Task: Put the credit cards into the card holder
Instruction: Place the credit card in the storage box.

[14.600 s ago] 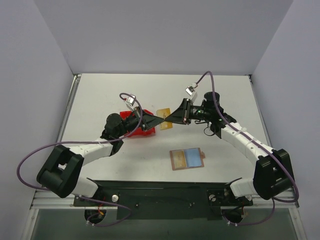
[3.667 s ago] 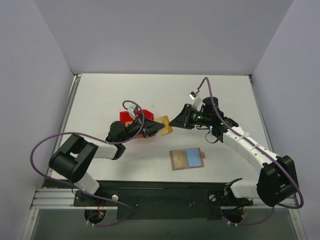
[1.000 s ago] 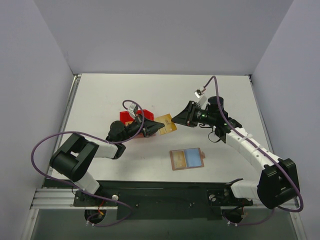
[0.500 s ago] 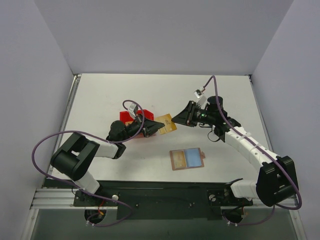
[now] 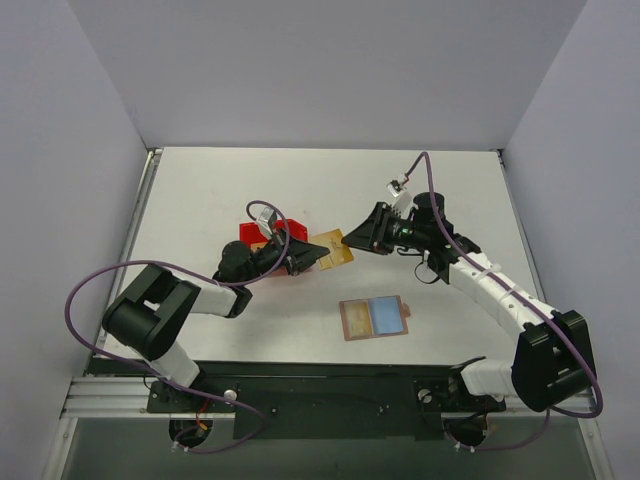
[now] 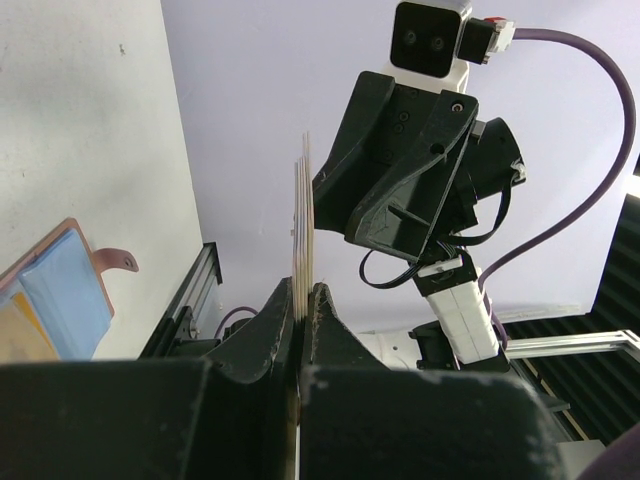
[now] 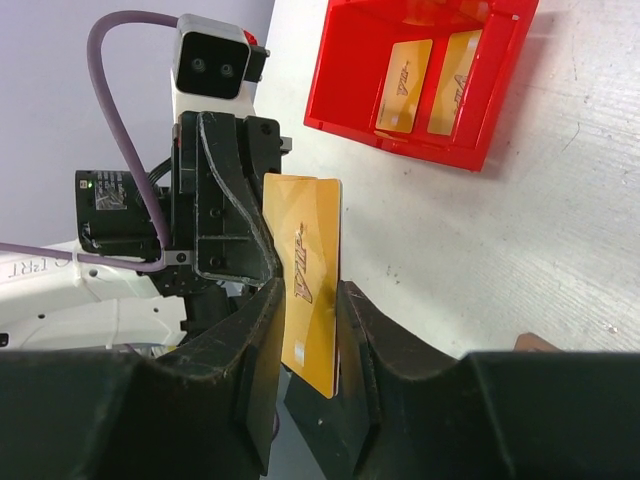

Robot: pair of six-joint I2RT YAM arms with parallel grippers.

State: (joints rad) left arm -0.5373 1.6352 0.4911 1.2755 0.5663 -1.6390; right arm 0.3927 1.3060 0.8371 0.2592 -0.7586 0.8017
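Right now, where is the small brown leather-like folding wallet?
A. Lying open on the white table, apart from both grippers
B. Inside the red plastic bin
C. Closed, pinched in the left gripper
A: the brown folding wallet lies open on the white table with its tan and blue inside showing, while the left gripper and right gripper meet at a gold card farther back.

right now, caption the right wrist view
Left gripper holds a gold credit card inside the right gripper; two more lie in red bin
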